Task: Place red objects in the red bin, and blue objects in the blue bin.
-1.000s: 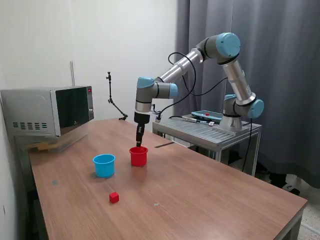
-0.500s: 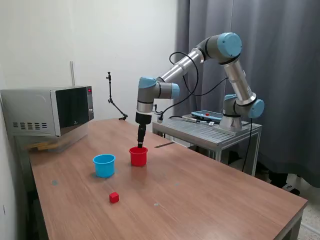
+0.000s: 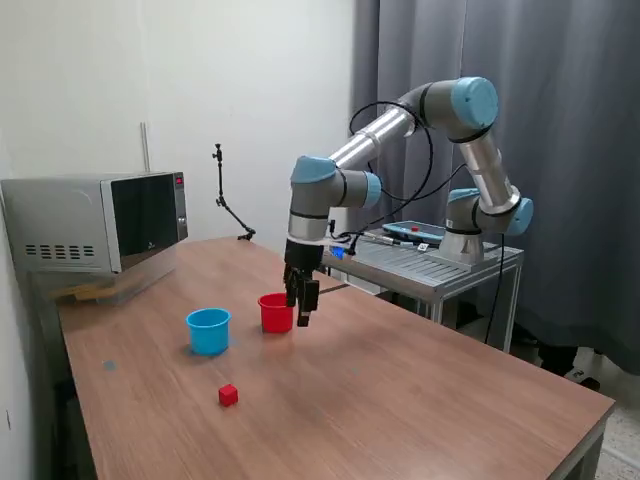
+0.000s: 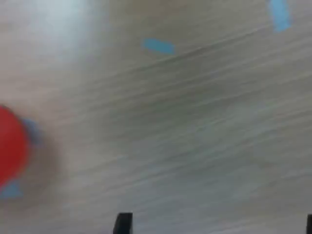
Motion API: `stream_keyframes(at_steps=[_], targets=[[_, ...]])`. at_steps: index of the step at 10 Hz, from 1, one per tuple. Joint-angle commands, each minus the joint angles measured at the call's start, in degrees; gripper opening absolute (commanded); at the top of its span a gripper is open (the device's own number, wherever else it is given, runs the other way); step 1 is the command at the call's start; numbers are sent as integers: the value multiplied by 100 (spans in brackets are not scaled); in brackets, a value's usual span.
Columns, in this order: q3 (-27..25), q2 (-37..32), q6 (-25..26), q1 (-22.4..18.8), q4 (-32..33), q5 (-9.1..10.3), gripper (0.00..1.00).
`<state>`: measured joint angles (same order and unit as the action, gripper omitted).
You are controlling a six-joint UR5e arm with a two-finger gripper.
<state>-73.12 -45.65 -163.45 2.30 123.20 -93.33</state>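
Red bin (image 3: 276,312), a small round red cup, stands on the table (image 3: 420,390) just beside the tool (image 3: 303,312), on the tool's side toward the exterior view's left; whether the two touch cannot be told. Ordered by size, the table is a long wooden surface carrying all the task items. The arm (image 3: 440,120) arches over it from a metal stand (image 3: 420,262) behind the tool and points the tool straight down, its tips well above the wood. The microwave (image 3: 95,222) sits at the table's far end, well apart from the tool toward the exterior view's left. The blue bin (image 3: 208,330), a light blue cup of like size, stands beyond the red bin from the tool, near but apart from the red one. One red cube (image 3: 228,395) lies alone on the wood, nearer the camera than both bins and apart from the tool. In the blurred wrist view the red bin (image 4: 10,146) shows at the picture's edge, and two dark fingertips (image 4: 123,223) appear spaced widely apart with only bare wood between them: the tool is spread and empty.
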Motion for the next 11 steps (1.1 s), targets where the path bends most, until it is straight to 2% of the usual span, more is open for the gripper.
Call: stream_keyframes(at_steps=[1, 2, 4, 5, 7, 8, 9, 10, 11], targets=[[736, 407, -826, -177, -839, 418, 100], [955, 486, -1151, -134, -929, 429, 100], [1806, 837, -1661, -98, -1743, 421, 100], [2089, 908, -1960, -11, -1773, 421, 100], [2503, 1285, -1893, 226, -1800, 421, 100], [2661, 1434, -1797, 288, -1791, 421, 100], [2671, 1488, -1474, 358, -1800, 429, 100], [2680, 1497, -644, 507, -1791, 438, 100], [2672, 1506, -227, 569, -1791, 595, 100]])
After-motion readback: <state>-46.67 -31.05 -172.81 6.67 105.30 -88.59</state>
